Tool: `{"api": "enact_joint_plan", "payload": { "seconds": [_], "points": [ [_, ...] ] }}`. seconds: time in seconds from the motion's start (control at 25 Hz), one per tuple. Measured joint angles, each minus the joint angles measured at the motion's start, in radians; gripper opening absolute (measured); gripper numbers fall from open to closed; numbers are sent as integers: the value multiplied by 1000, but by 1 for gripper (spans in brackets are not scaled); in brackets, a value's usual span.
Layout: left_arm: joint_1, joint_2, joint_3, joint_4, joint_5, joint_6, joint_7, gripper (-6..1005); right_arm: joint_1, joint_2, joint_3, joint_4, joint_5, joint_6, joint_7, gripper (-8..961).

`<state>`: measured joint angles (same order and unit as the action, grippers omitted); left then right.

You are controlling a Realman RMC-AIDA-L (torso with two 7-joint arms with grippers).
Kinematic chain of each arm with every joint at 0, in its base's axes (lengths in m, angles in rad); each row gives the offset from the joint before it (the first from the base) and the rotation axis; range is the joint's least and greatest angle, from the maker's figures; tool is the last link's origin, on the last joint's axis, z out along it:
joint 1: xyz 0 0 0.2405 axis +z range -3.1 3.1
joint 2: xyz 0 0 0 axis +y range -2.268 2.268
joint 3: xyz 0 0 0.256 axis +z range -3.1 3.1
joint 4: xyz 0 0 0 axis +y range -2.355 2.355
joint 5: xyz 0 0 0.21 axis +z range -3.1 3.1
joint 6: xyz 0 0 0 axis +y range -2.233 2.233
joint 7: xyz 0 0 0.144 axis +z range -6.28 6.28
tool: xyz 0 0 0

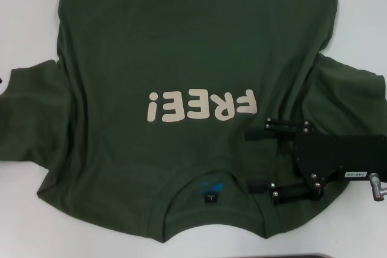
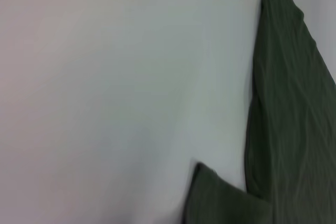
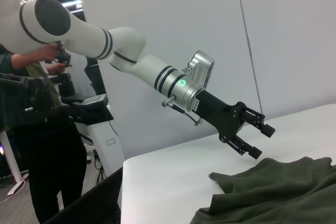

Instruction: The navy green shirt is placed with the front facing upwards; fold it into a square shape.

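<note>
Navy green shirt [image 1: 181,58] lies spread flat on the white table [image 1: 363,22], front up, cream "FREE!" lettering [image 1: 201,106] across the chest and reading upside down in the head view. Ribbed collar [image 1: 211,193] sits at the near edge, closest to the robot, with a small dark neck label [image 1: 210,198] inside it and a blue mark just above the label. Hem end runs away past the far edge of the head view. Both short sleeves splay outward, the robot's-left sleeve [image 1: 27,116] and the right sleeve [image 1: 351,104] rumpled with folds. Right gripper [image 1: 257,160] comes in from the right side, black body low over the right shoulder area of the shirt, its two fingers spread wide apart and pointing toward the collar, nothing between them. Left gripper [image 3: 258,140] shows only in the right wrist view, held in the air above the left sleeve edge [image 3: 252,174], fingers parted, gripping nothing. Left wrist view shows bare table and a strip of green cloth [image 2: 294,119] along one side. A person [image 3: 39,129] stands in the background beyond the table.
</note>
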<state>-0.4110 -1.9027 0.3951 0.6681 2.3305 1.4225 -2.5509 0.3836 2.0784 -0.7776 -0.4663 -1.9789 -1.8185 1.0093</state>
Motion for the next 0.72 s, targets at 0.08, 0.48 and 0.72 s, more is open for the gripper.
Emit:
{"api": "enact_joint_plan", "payload": {
  "seconds": [0.08,0.48,0.72],
  "points": [
    [-3,-5,0,-2,0,-15,5,774,0,0,0,0,0,1,0,922],
    [-6,-18,2,-2,1,-47,11,778,-2,0,0,0,0,-3,0,922],
    [-1,-23,8,-2,1,-54,11,778,-3,0,0,0,0,-2,0,922]
  ]
}}
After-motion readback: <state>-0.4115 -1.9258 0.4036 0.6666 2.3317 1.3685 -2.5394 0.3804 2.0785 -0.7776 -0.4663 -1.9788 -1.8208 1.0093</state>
